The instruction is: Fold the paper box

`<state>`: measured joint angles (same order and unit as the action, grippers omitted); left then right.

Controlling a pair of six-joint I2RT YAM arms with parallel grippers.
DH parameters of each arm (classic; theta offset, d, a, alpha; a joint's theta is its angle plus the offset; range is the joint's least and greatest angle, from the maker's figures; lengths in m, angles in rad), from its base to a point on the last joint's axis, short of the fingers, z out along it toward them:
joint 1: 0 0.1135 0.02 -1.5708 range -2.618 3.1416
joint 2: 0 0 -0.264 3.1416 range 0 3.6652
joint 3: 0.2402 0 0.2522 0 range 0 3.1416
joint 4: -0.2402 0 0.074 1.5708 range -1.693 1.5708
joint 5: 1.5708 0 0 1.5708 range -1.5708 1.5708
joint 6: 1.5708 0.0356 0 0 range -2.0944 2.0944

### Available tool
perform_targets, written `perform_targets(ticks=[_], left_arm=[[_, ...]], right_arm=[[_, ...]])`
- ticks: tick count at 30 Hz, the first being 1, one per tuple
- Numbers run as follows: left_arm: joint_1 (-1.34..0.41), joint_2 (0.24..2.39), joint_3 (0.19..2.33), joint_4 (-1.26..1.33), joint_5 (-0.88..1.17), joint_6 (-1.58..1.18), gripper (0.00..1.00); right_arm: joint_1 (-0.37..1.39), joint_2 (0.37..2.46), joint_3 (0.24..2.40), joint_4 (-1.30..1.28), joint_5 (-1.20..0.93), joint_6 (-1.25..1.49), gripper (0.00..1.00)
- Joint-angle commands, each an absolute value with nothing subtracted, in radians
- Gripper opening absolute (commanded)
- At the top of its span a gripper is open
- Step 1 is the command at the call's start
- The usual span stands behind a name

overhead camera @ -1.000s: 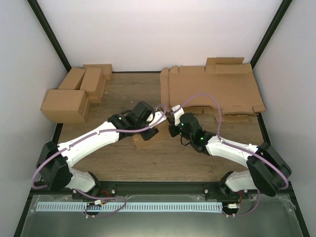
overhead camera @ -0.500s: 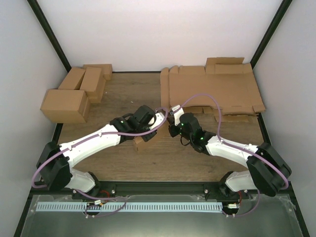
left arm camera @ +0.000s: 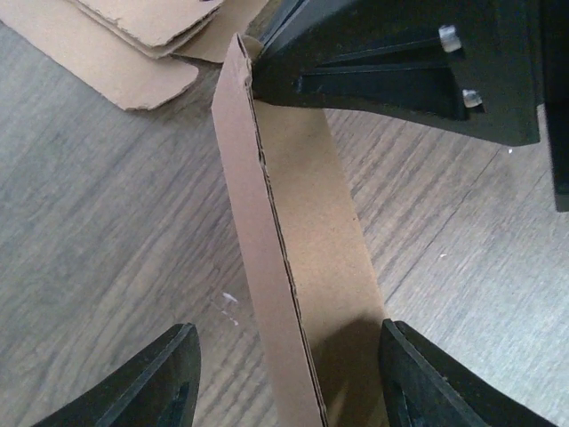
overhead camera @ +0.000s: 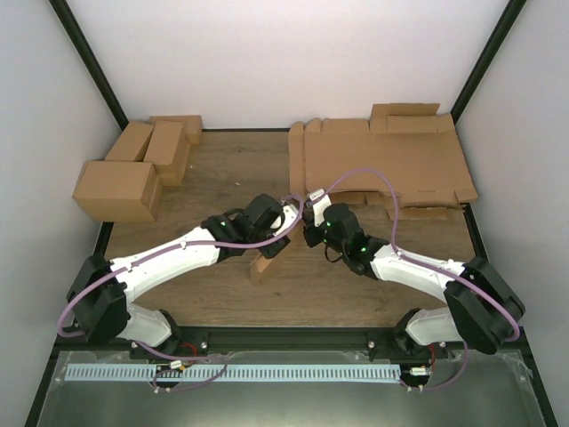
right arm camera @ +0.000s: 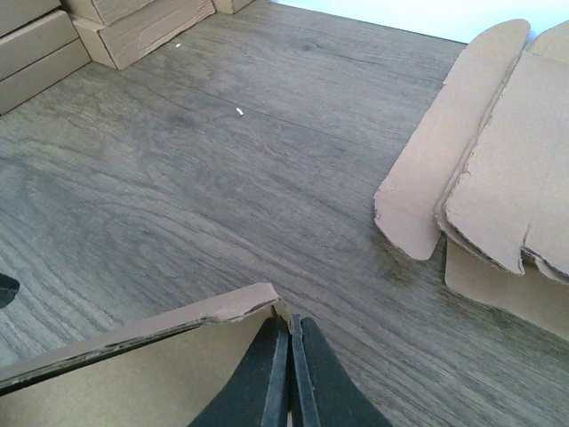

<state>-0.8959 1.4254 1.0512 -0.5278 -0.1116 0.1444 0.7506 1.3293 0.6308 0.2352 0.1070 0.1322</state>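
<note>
The box (left arm camera: 302,267) is a partly folded brown piece held up above the table (overhead camera: 222,169) by my right gripper, one long wall up on edge and a flat panel lying beside it. It sits right between my two grippers. My left gripper (left arm camera: 286,342) straddles the near end of that wall. Its fingers (left arm camera: 156,382) are spread, one to each side, with bare wood showing between the left finger and the cardboard; on the other side the gap is too shadowed for me to tell whether the finger touches. At the wall's far end my right gripper (right arm camera: 289,342) has its fingers pressed together, pinching the top corner of the box. Beyond my right fingers, off to their right, flat sheets (right arm camera: 498,160) lie piled with rounded flaps sticking out. Well away past my left fingers, to their left, finished boxes (overhead camera: 133,173) are grouped near the corner.
</note>
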Motion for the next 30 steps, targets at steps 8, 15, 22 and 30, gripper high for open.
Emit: perform_targets(ticks=[8,15,22,30], left_arm=[[-0.914,1.469,1.090,-0.620,-0.076,0.014,0.65],[-0.915,1.510,1.152,-0.688,-0.064,-0.047,0.61],[-0.967,1.534,1.138,-0.716,-0.193,-0.087,0.51],[-0.993,1.525,1.129,-0.700,-0.256,-0.063,0.37]], right_arm=[[0.753,1.348,0.593,0.110,0.102,0.147,0.01],[0.753,1.347,0.595,0.112,0.097,0.149,0.01],[0.753,1.352,0.596,0.116,0.092,0.152,0.01],[0.753,1.302,0.581,0.106,0.067,0.168,0.02]])
